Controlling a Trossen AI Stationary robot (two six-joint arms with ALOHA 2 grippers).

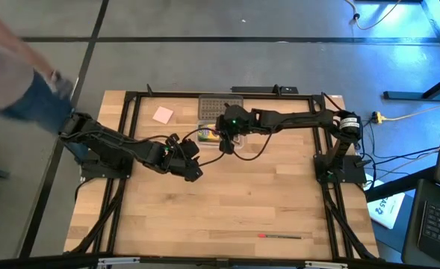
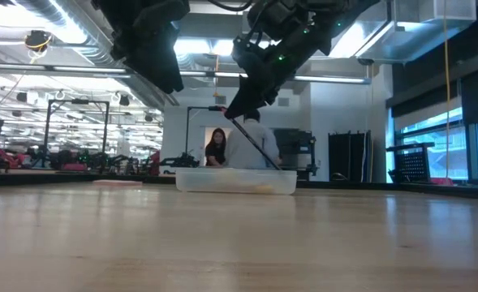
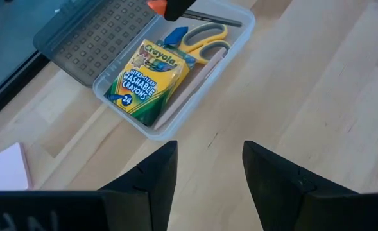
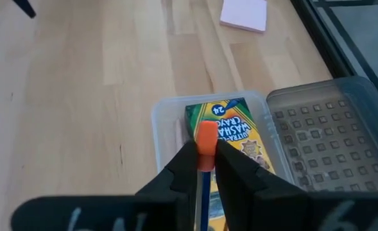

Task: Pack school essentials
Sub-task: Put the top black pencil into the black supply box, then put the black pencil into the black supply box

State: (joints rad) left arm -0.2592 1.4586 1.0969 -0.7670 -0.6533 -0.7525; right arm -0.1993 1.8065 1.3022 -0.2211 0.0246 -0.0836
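Note:
A clear plastic case (image 3: 176, 112) stands on the table with its dotted grey lid (image 3: 92, 38) open beside it. Inside lie the green-and-yellow crayon box (image 3: 147, 80), the yellow-handled scissors (image 3: 205, 42) and a tiny blue block (image 3: 174, 35). My right gripper (image 4: 206, 160) hovers over the case (image 1: 220, 131), shut on a dark pencil (image 2: 259, 146) with an orange eraser. My left gripper (image 3: 209, 151) is open above bare wood on the case's near-left side (image 1: 195, 173). The pink square pad (image 1: 163, 114) lies flat left of the case. The thin red pen (image 1: 279, 236) lies near the near edge. My right gripper pinches the pencil between its two fingers at the eraser end (image 4: 206, 138), the orange eraser showing between the fingertips (image 4: 187, 162). The pencil is lifted and slants down from the gripper toward the case (image 2: 236, 180). Whether its lower end (image 2: 276, 165) touches the case cannot be told.
Black frame rails (image 1: 126, 134) run along the table's left, right and far sides. A person's blurred arm (image 1: 18, 67) shows beyond the far-left corner. People stand in the room behind the table (image 2: 247, 150). Bare wood (image 1: 227, 202) spans the near half.

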